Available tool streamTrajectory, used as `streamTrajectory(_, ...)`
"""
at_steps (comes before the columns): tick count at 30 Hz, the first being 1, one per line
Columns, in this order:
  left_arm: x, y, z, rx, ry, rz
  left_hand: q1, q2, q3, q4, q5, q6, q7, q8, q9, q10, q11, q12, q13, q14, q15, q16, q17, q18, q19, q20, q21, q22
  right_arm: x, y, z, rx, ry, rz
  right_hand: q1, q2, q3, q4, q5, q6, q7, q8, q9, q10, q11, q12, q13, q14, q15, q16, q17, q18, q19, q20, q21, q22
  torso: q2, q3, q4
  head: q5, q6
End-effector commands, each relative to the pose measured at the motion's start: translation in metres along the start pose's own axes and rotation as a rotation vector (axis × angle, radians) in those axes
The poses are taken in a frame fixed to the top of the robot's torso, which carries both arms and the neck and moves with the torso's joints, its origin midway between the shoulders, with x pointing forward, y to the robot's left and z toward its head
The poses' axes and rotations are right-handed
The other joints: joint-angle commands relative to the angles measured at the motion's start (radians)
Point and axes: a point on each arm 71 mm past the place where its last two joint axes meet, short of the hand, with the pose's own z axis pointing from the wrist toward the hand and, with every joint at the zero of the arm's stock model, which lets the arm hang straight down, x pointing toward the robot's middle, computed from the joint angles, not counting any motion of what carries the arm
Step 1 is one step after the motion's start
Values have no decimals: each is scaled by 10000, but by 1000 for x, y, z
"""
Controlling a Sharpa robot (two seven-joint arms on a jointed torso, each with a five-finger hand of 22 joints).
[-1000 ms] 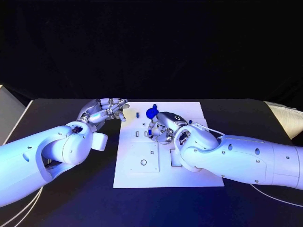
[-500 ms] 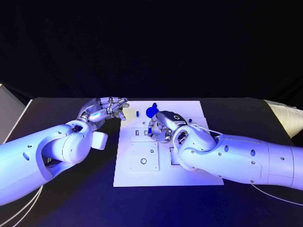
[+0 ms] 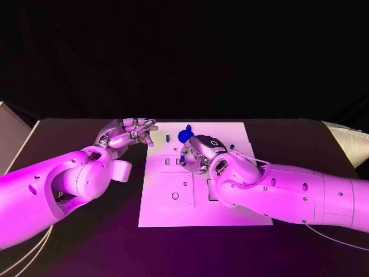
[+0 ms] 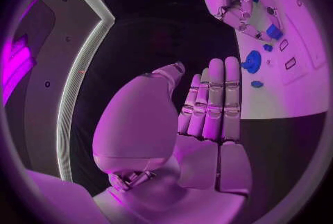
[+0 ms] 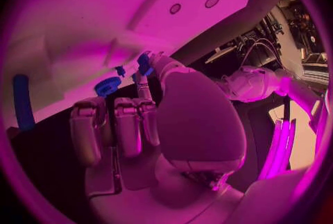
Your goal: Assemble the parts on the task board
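Note:
The white task board point(image 3: 174, 216) lies mid-table. My right hand point(image 3: 199, 153) hovers over its far half, fingers curled, thumb and a finger pinching a small blue part point(image 5: 144, 63), also seen as the blue part point(image 4: 274, 31). A round blue part point(image 3: 184, 137) stands on the board just beyond that hand. Small blue pieces lie nearby, one point(image 3: 166, 139) near the left edge and one point(image 3: 230, 144) to the right. My left hand point(image 3: 131, 134) floats at the board's far left corner, holding nothing, fingers point(image 4: 215, 96) straight and side by side.
The board carries several slots and holes, including a round hole point(image 3: 175, 197) and a rectangular slot point(image 3: 213, 190) in its near half. A long blue bar point(image 5: 21, 103) sits on the board. A pale object point(image 3: 355, 144) lies at the table's right edge.
My right hand has dipped very slightly over the board, still pinching the blue part. The left hand has stayed in place.

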Motion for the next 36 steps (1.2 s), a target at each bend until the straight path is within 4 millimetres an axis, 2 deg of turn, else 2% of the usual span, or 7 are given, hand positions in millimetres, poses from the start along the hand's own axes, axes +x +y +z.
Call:
streamTrajectory(1, 3, -1, 0, 55, 226, -34, -71, -22, 78, 4, -43, 22, -13, 54, 11, 76, -10, 42, 10, -20, -26, 34, -9, 140, -76, 12, 42, 8, 1, 1, 0, -103, -42, -134, -124, -3, 47, -21, -7, 6, -8, 37, 1, 1060, -47, 21, 2628, 1024, 17, 64, 2634, -145, 1047, -38, 46, 2627, 0, -6, 6, 22, -18)
streamTrajectory(10, 2, 0, 0, 51, 218, -30, -75, -26, 79, 5, -44, 18, -14, 54, 11, 70, -10, 45, 10, -20, -26, 40, -8, 139, -81, 11, 49, 13, 4, -1, 2, -19, -5, -160, -185, -46, 39, -10, -29, -12, -4, 50, 4, 1060, -45, 21, 2628, 1024, 18, 64, 2634, -145, 1047, -36, 46, 2627, -2, 4, -15, 48, -37)
streamTrajectory(21, 2, 0, 0, 44, 213, -30, -77, -29, 80, 5, -44, 15, -15, 53, 11, 68, -10, 46, 10, -21, -26, 43, -8, 139, -83, 10, 54, 15, 6, -1, 2, -4, 9, -165, -298, -128, 13, 17, -81, -84, 15, 52, 0, 1060, -30, 21, 2628, 1024, 27, 64, 2634, -145, 1047, -30, 46, 2627, -7, 6, -13, 52, -46)
streamTrajectory(27, 2, 0, 0, 42, 208, -29, -77, -29, 80, 5, -44, 15, -15, 53, 11, 68, -10, 46, 10, -21, -26, 43, -8, 139, -83, 10, 54, 15, 6, 0, 2, -61, -12, -147, -518, -306, -161, 107, -451, -353, 108, -14, -47, 1060, 51, 21, 2628, 1024, 93, 64, 2634, -145, 1047, 20, 46, 2627, -6, 6, -14, 49, -53)
streamTrajectory(36, 1, 0, 0, 35, 198, -26, -77, -29, 80, 5, -44, 15, -15, 53, 11, 68, -10, 46, 10, -21, -26, 43, -8, 139, -83, 10, 54, 15, 6, -1, 2, -82, -23, -150, -569, -378, -318, 153, -606, -545, 177, -81, -94, 1060, 112, 21, 2628, 1024, 144, 64, 2634, -145, 1047, 64, 46, 2627, -3, 6, -15, 56, -55)
